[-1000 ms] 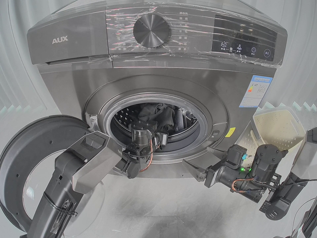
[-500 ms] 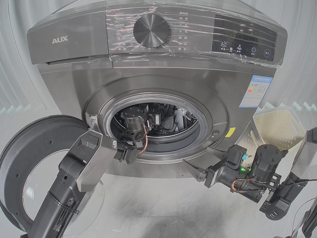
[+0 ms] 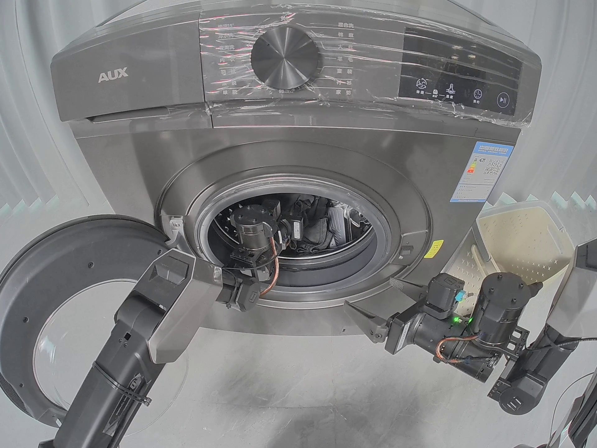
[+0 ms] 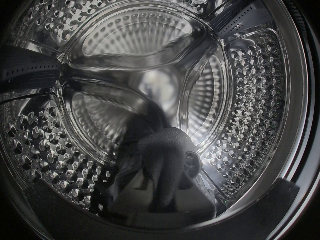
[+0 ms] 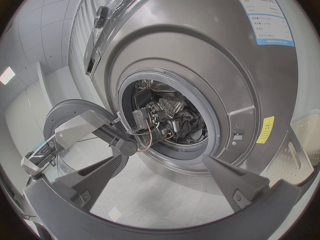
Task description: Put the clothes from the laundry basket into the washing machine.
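1. Pale curtains and a grey floor (image 3: 298,393) surround the washing machine (image 3: 155,150). Its round door (image 3: 62,294) hangs wide open at the left edge of the front, with the left arm reaching across it.
2. Inside the drum (image 4: 133,40), just past the front lip, the left gripper (image 4: 162,197) pinches a dark garment (image 4: 166,150). The cloth drapes over the fingers and hides most of them.
3. For a good release, I judge the cloth should go lower and deeper toward the drum's back wall before the fingers part. That way no fold trails over the lip.
4. The retreat is best made straight back through the middle of the opening. The wrist cable (image 3: 272,269) loops near the lip's lower left edge and could catch there.
5. Low before the machine's lower right front, the right gripper (image 3: 368,290) hovers above the floor with its fingers spread and nothing between them.
6. At the machine's right side, the cream laundry basket (image 3: 528,231) leans tilted. The visible part of its inside looks bare, so this is probably the last piece.
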Tool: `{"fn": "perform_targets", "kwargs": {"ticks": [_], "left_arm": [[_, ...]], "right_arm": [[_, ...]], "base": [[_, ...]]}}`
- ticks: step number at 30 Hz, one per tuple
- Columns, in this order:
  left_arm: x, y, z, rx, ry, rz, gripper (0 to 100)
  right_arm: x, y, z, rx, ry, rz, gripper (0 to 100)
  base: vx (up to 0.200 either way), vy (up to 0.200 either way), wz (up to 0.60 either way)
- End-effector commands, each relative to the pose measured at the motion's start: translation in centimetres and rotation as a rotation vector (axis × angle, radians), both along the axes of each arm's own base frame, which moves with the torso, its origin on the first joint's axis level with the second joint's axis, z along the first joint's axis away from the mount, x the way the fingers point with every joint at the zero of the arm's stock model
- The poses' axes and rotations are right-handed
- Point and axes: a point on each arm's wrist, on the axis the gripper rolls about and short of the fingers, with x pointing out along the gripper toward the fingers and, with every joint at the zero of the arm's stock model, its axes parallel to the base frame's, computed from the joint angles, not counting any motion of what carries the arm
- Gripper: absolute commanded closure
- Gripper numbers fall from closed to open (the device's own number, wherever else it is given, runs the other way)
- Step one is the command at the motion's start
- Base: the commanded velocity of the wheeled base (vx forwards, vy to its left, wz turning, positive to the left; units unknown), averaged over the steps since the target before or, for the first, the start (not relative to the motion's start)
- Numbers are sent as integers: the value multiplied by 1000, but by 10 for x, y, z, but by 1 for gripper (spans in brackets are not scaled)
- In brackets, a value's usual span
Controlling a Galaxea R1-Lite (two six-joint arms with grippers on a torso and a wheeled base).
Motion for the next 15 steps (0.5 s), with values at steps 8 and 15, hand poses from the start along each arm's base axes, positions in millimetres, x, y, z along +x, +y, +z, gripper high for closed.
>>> {"fn": "perform_targets", "kwargs": {"ticks": [8,15], "left_arm": [[-25,-25,13,4,25,-60,0],[-61,-30,17,55,113,-104,0]], "right_arm": [[1,-1,0,0,-2,-6,0],[1,-2,2,4,-7,-6,0]], "base": [[0,0,0],[0,0,0]]}}
